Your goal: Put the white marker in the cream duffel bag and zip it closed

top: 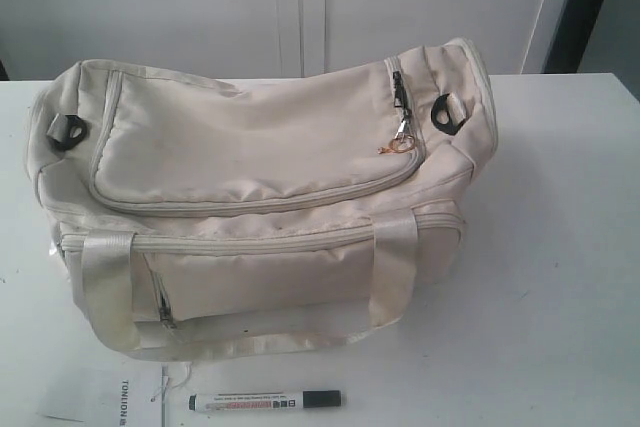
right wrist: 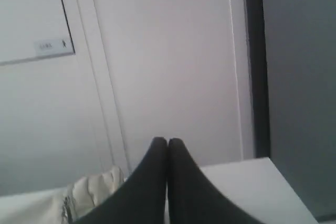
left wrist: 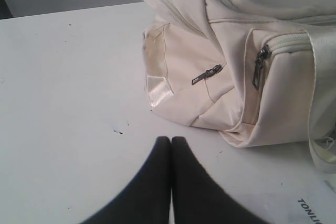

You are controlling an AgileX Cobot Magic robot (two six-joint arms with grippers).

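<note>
— You're standing back from it. What's there?
— A cream bag (top: pixel 270 197) sits in the middle of the white surface (top: pixel 560 247). Its top flap (top: pixel 250 147) lies flat, and the zip round it looks shut. The white marker (top: pixel 265 401) lies on the surface in front of the bag, apart from it, with its black cap (top: pixel 322 399) towards the right. Just left of the marker is a printed sheet (top: pixel 100 402).
— And from the left arm's camera?
— The left pincer (left wrist: pixel 171 140) has its two dark tips pressed together, with nothing between them. It hovers over bare surface near one end of the bag, not touching it. Two dark zip pulls (left wrist: pixel 206 75) hang on that end, and a corner of the printed sheet shows beside it.
— The right arm's camera?
— The right pincer (right wrist: pixel 167 141) is pinched together the same way and carries nothing. It points at a pale wall (right wrist: pixel 173 66). A bit of the bag peeks in beside it, and so does a corner of the surface.
</note>
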